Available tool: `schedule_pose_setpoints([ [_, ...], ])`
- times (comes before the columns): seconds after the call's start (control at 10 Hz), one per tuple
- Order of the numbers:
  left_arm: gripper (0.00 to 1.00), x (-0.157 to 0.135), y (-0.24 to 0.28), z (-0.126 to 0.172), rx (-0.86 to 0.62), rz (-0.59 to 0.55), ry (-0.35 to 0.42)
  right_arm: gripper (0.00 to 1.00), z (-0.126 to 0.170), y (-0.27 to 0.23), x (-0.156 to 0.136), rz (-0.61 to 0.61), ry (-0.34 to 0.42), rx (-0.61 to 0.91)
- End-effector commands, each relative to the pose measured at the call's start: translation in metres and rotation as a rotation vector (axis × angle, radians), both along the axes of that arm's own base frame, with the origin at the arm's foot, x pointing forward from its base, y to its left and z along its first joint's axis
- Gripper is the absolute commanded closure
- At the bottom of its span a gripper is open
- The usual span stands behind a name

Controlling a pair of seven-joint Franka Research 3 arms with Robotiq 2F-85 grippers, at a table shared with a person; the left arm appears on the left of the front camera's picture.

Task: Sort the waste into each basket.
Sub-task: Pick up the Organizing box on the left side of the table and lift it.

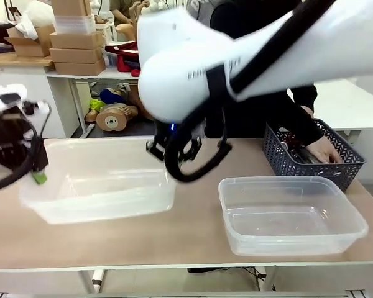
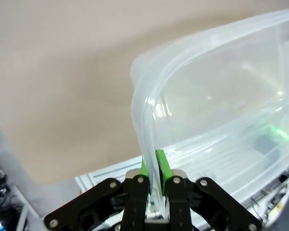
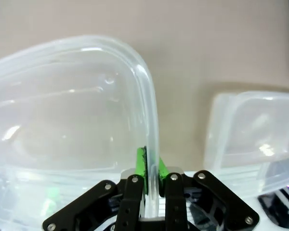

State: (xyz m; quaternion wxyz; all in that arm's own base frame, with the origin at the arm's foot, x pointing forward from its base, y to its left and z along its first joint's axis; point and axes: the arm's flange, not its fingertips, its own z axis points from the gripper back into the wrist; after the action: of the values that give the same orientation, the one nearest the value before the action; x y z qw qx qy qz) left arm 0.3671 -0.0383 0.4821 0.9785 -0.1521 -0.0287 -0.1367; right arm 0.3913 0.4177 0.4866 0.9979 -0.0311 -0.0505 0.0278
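Your left gripper (image 2: 153,161) is clamped on the thin rim of the left-hand tub (image 1: 105,208). Your right gripper (image 3: 148,161) pinches the rim at the opposite end, so the tub spans between both arms over the table's (image 1: 193,239) left half. If the arms pull apart or move out of step, the soft wall could likely buckle or slip free. Mind the second tub (image 1: 286,181) nearby, and the person's hand (image 1: 326,151) in the lattice basket (image 1: 298,166).

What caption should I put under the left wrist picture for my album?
Left gripper pinching the rim of a clear tub.
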Motion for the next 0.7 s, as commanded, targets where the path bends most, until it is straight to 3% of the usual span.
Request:
schedule_pose_setpoints([
  [0.0, 1.0, 0.02, 0.008, 0.045, 0.014, -0.062, 0.058, 1.0, 0.021, -0.037, 0.023, 0.131, 0.04, -0.123],
  [0.1, 1.0, 0.032, -0.003, 0.069, 0.008, -0.064, 0.043, 1.0, 0.033, -0.052, 0.022, 0.167, 0.053, -0.125],
  [0.2, 1.0, 0.004, -0.008, 0.023, -0.007, -0.007, 0.007, 1.0, 0.041, -0.06, 0.011, 0.221, 0.103, -0.122],
  [0.3, 1.0, 0.004, -0.008, 0.023, -0.007, -0.007, 0.007, 1.0, 0.038, -0.016, 0.01, 0.089, 0.027, -0.014],
  [0.6, 1.0, 0.004, -0.008, 0.023, -0.007, -0.007, 0.007, 1.0, 0.038, -0.016, 0.01, 0.089, 0.027, -0.014],
])
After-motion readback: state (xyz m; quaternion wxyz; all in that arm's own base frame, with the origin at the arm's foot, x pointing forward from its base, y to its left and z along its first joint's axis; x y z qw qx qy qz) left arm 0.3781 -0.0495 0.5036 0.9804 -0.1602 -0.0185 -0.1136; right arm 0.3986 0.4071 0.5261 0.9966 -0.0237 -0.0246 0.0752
